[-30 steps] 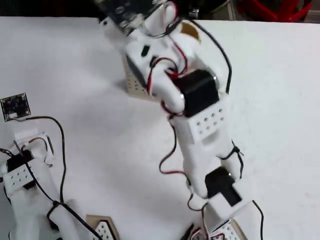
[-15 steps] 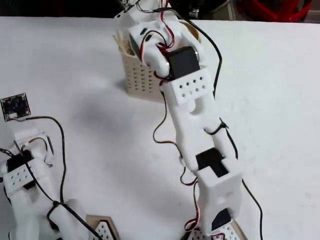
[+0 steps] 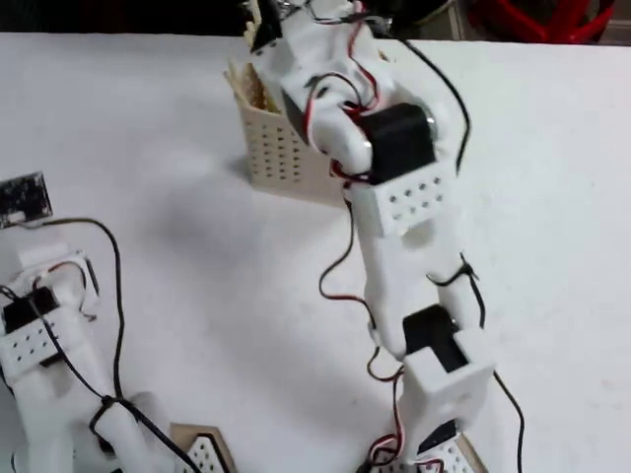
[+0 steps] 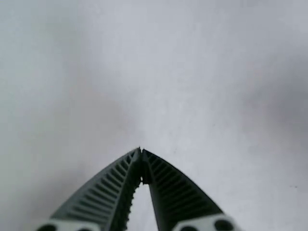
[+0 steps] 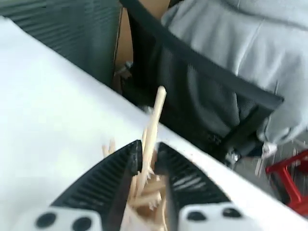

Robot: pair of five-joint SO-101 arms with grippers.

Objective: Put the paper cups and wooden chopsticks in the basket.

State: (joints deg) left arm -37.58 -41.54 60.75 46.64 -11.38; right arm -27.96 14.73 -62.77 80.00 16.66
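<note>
**One chopstick standing in the basket**

A single chopstick (image 5: 156, 103) is standing in the basket between the parted ribbed jaws of the right gripper (image 5: 148, 144), poking up well past their tips. Right beside it, the other chopsticks (image 3: 240, 81) are bristling out of the basket (image 3: 276, 148) at its far-left corner. The basket is sitting close to the far edge of the table (image 3: 148, 148), roughly midway along it. The right arm (image 3: 404, 207) is stretching from the near edge straight over it.

To my eye the stick is going to be light, stiff and smooth. That makes it easy to lift, but it is likely to swivel or slide in a narrow pinch. A hold nearer its middle would be steadying it better than one at an end. The basket looks light too, with thin perforated walls, so a bump could be pushing it toward the far edge, where little room is showing. To its left and right the table is lying open.

The left gripper (image 4: 141, 153) is hanging with its jaws together on nothing, over bare table. The left arm (image 3: 44, 345) is resting at the near-left corner.
</note>
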